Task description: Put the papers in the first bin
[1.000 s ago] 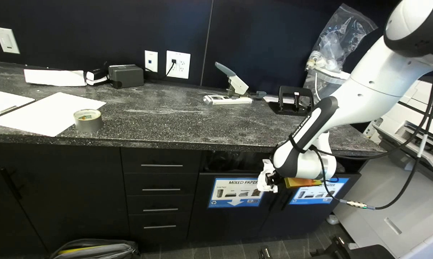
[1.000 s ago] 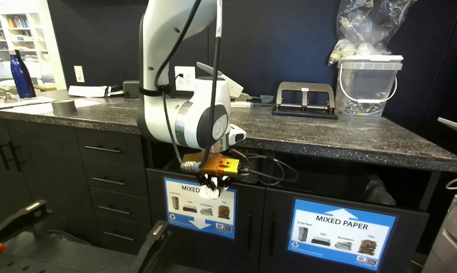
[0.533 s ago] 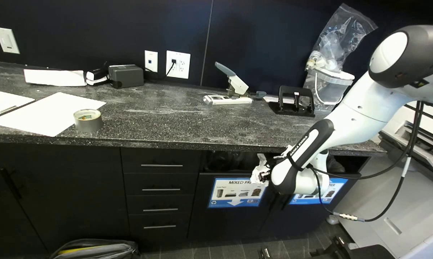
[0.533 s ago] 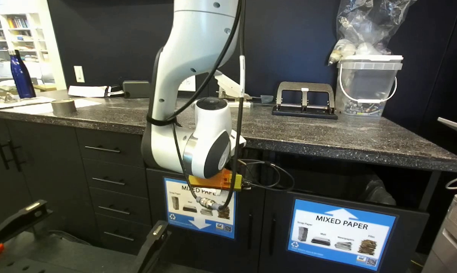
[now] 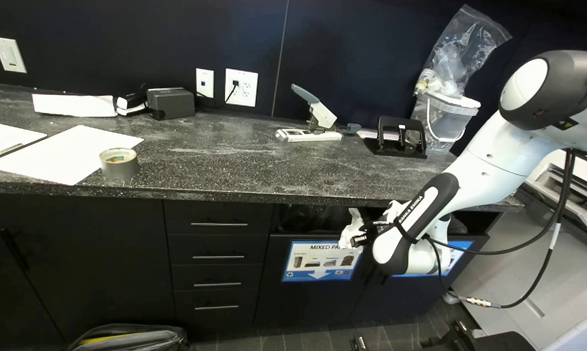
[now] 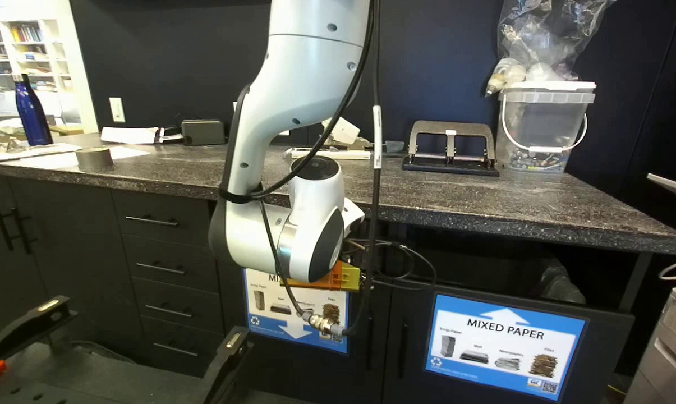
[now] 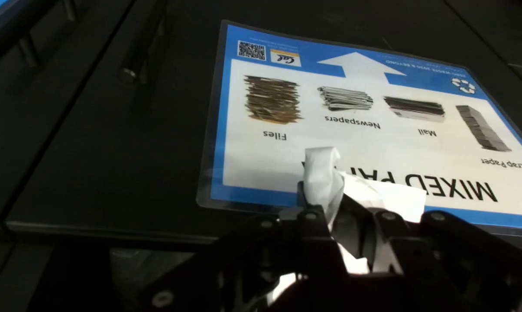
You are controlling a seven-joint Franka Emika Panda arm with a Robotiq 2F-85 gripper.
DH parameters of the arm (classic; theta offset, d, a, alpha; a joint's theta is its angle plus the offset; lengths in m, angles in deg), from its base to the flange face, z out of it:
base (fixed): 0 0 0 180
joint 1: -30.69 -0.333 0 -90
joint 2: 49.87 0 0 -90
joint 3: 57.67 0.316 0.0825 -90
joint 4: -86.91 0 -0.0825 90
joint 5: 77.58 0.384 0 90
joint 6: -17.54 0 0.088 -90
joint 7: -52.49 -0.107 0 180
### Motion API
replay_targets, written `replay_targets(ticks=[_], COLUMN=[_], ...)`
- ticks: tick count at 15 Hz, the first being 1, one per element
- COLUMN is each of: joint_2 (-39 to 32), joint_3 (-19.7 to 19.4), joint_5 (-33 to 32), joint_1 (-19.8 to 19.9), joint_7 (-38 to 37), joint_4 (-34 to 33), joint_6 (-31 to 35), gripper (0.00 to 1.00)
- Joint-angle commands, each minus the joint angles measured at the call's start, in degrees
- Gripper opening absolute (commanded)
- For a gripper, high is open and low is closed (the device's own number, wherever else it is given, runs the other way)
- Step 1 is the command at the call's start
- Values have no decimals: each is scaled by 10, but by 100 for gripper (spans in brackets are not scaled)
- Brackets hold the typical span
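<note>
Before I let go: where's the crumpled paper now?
In the wrist view, the paper is right of center, pinched in the claw, in front of a sign.

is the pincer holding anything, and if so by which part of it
The pincer grips a crumpled white paper wad, apparently near its middle: loose ends stick out on several sides, but the exact pinch point is hidden.

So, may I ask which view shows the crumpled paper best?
The wrist view: the paper is largest there, pinched in the gripper. In an exterior view it is smaller, partly over a sign; in an exterior view blocked by the arm, it is hidden.
</note>
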Motion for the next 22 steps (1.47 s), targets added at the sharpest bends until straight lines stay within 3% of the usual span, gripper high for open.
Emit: replay_targets(ticks=[1, 6, 12, 15, 22], joint_2=[26, 81, 123, 113, 32], joint_3=[-21, -41, -36, -32, -31], joint_5=[12, 46, 62, 67, 25], joint_1=[-44, -89, -110, -103, -69], joint_7=[-18, -19, -19, -29, -69], joint_4=[-4, 15, 42, 62, 95], joint_6=[-37, -123, -110, -45, 231], gripper=[8, 9, 9, 9, 9])
